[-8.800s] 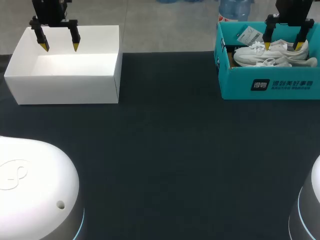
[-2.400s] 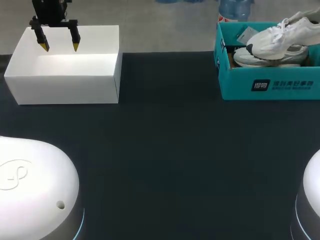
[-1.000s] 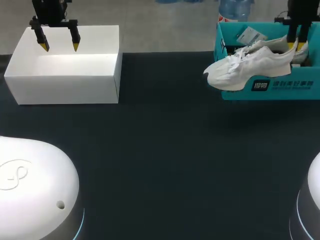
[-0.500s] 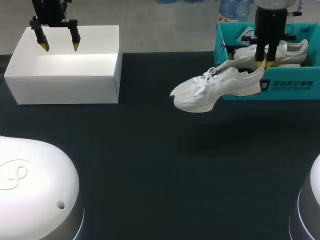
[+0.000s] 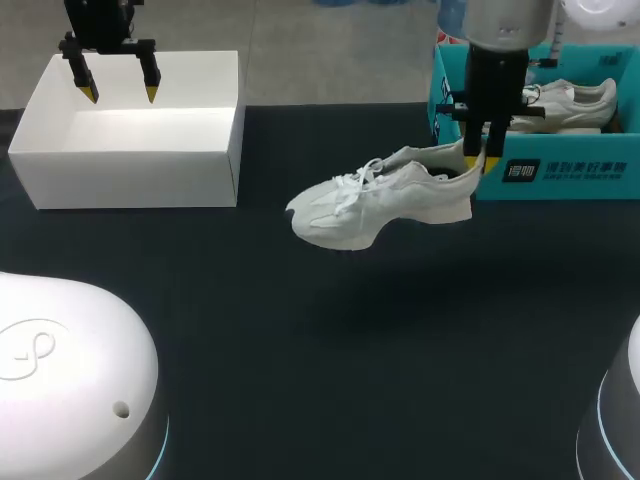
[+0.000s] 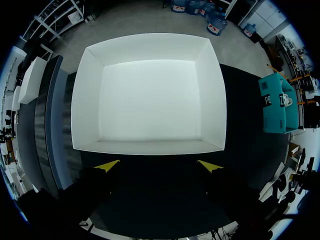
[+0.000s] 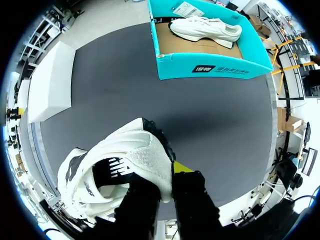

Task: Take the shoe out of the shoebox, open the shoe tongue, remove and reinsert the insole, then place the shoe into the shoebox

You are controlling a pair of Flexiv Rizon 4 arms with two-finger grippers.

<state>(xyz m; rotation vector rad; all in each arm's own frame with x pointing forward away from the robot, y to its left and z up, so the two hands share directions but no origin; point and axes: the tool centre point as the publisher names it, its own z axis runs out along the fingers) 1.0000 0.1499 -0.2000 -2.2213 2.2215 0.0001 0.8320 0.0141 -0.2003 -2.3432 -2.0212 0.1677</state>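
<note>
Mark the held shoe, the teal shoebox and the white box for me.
held shoe (image 5: 388,200), head view, on its side panel at midfoot.
teal shoebox (image 5: 570,186), head view, on its front wall.
white box (image 5: 135,180), head view, on its front wall.

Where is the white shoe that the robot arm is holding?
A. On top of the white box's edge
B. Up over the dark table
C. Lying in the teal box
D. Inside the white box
B: the right gripper holds the shoe by its heel over the dark table, outside both boxes.
</note>
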